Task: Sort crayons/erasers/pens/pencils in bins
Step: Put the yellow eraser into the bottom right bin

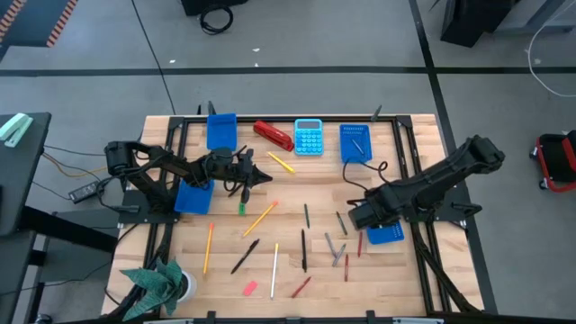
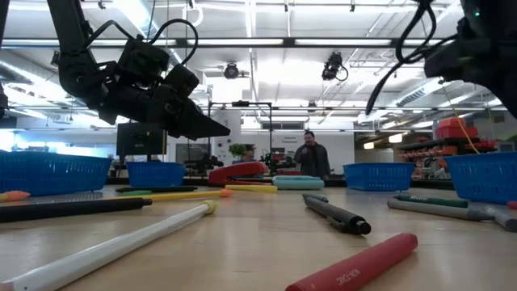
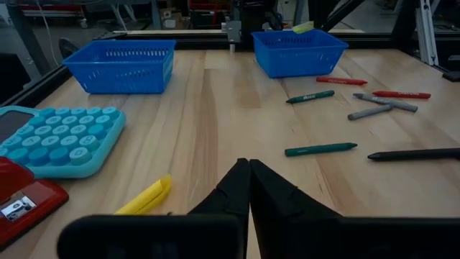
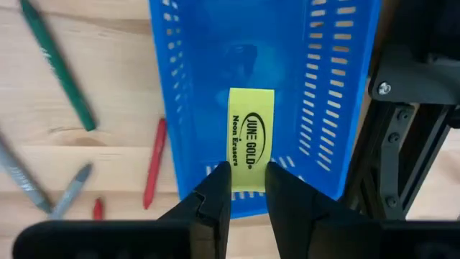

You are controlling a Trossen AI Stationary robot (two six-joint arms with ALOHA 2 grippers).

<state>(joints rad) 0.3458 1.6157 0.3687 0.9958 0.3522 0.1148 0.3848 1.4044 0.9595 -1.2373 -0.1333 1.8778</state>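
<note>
The right gripper (image 4: 248, 188) hangs over the right-front bin (image 4: 266, 43), its fingers set narrowly apart with a small gap between them, and the yellow eraser (image 4: 251, 138) is held between the tips above the bin's perforated floor. The eraser's long axis runs in line with the gripper's reach, its near end sitting in the finger gap; it looks held. Just beside the bin wall lie a red crayon (image 4: 154, 162) and, farther out, a green stick (image 4: 59, 68). The left gripper (image 1: 255, 176) is raised above the table at centre-left, its fingers pressed together on nothing. The nearest sortable piece to it is the yellow crayon (image 3: 146, 196), just off to one side of its tips and lying obliquely to its reach; sticks (image 3: 320, 149) lie farther ahead, and the far bins (image 3: 123, 63) stand beyond. For the loose sticks at table centre, the left arm is judged the nearer.
</note>
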